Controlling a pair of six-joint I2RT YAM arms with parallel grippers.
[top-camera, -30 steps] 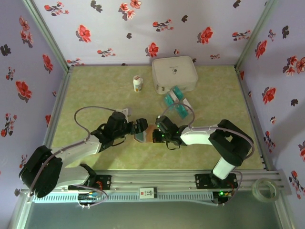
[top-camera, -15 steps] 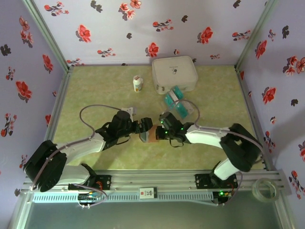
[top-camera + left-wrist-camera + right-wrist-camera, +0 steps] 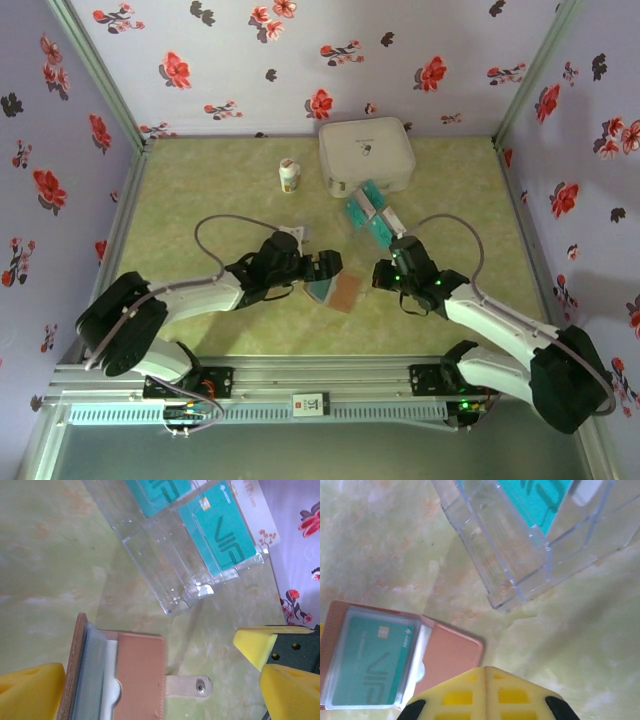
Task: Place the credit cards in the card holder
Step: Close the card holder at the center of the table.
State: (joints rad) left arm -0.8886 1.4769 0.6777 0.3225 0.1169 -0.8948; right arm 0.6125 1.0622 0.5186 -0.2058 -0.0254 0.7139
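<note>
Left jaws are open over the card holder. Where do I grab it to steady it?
Grip the card holder by its lifted brown cover edge, beside one finger of the left gripper, closing across its thin wall from above. That edge seems to stand off the table; elsewhere it lies flat, and this probably keeps the notched pocket mouth free.

card holder: bottom cut off in left wrist view
clear box: top cut off in right wrist view
white bottle: label too small to read
</note>
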